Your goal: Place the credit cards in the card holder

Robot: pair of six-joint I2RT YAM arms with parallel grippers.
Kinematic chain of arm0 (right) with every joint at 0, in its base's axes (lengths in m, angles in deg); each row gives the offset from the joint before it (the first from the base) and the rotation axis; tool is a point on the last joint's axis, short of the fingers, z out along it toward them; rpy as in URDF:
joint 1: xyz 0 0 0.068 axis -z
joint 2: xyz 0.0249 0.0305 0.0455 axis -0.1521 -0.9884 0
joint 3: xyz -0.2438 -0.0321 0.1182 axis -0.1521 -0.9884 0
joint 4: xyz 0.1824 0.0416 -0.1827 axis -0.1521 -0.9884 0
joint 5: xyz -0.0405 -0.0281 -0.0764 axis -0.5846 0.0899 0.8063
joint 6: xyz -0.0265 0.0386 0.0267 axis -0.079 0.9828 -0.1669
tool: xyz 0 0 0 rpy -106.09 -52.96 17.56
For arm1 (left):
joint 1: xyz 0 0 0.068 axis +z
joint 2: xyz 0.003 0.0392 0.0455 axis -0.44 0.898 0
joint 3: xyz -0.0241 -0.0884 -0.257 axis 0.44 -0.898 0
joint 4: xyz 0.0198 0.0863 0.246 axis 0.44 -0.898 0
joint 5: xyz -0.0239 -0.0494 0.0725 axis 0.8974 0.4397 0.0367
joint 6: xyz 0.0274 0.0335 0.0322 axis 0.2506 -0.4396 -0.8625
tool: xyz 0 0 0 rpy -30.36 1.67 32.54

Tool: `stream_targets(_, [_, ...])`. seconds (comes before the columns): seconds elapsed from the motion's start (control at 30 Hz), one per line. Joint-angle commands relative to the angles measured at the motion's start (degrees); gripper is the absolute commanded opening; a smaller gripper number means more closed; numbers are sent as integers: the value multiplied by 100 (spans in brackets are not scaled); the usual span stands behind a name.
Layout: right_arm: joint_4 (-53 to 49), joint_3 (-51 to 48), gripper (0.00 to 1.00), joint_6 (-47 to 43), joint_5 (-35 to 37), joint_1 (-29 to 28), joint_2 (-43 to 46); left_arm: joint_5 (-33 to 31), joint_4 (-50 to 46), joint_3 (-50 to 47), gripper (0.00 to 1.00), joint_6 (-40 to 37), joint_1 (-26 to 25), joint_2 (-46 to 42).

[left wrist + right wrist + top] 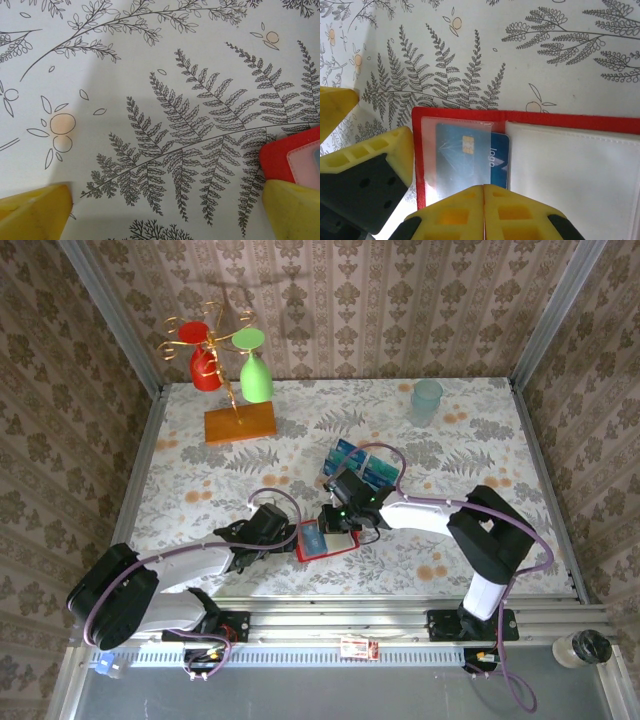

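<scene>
The red card holder (470, 114) lies open on the fern-print table near the front edge. A blue credit card (465, 155) sits mostly inside its clear left pocket, its right end sticking out. My right gripper (483, 192) is shut, its tips together over the card's near edge. My left gripper (165, 200) is open, spread wide just left of the holder (280, 155), one finger (380, 152) against the holder's left rim. More blue and teal cards (347, 454) stand behind the right gripper (338, 523).
A wooden-based stand (240, 423) with a red and a green glass stands at the back left. A pale blue cup (427, 400) is at the back right. Patterned walls close in three sides of the table.
</scene>
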Motion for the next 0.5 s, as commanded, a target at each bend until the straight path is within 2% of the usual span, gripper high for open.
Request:
stream_targets(0.0, [-90,108,8,-58,-34,-34,-278,167,77,-166,100,96,46,142])
stream_targets(0.47, [113,279,6,102,-332,-241,-774,177,191,-136,100,85,47,273])
